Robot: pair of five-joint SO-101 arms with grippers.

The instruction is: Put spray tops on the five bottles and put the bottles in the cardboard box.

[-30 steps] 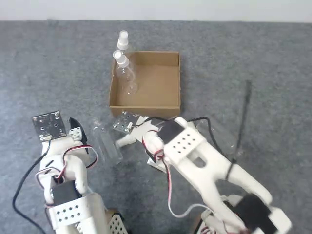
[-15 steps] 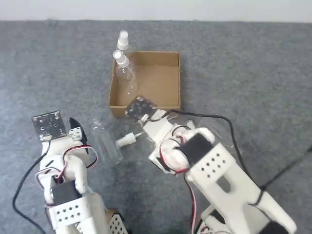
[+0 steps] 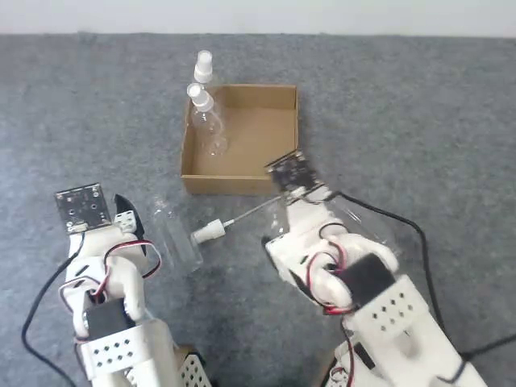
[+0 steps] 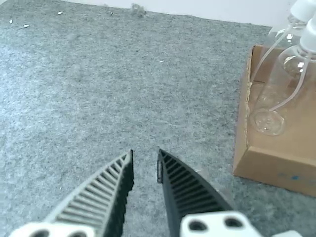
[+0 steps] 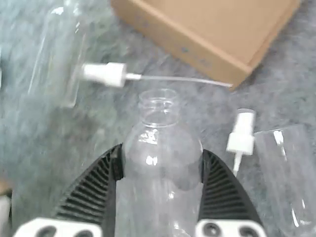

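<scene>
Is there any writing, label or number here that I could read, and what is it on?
No text can be read anywhere.
On the cardboard box: small blue marks on its outer side wall, too blurred to read.
On the clear bottle held in the right hand: no label or print.

You see grey, felt-like carpet (image 3: 435, 121) covering nearly the whole frame, with a pale wall strip (image 3: 363, 14) along the top edge.
</scene>
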